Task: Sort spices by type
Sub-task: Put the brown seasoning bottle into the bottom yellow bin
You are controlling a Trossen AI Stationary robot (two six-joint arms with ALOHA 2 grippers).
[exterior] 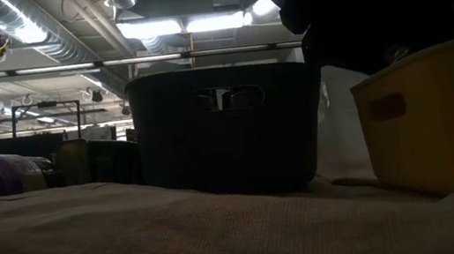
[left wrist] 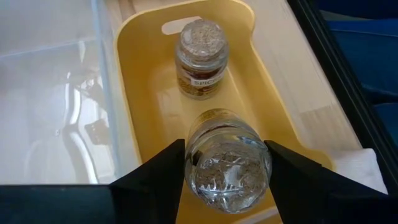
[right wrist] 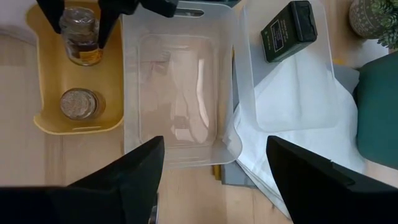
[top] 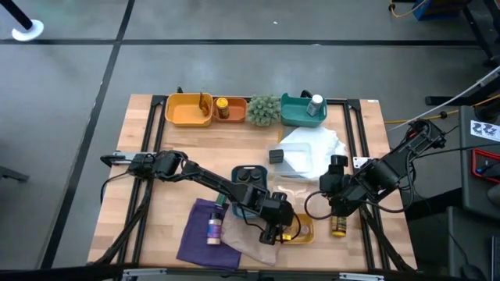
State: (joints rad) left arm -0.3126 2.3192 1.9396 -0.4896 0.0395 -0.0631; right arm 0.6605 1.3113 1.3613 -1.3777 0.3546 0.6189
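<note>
While the left claw [left wrist: 225, 163] pinched a clear jar [left wrist: 228, 163] over the yellow tray [left wrist: 146, 93], I judged: lower straight, clear of the second jar [left wrist: 200, 57]. Right claw [right wrist: 214, 165] hung spread, empty.

High view: overhead, straight down, far enough to take in the whole wooden surface [top: 156, 203] and both arms.
Low view: at surface height, level across, very near a dark bin [exterior: 227, 127] and a yellow tray [exterior: 439, 115].
Left wrist view: close, looking down into the yellow tray [left wrist: 143, 93].
Right wrist view: higher, looking down on the clear bin [right wrist: 180, 93].
Shared: the same yellow tray lies at 10 o'clock in the right wrist view.
</note>
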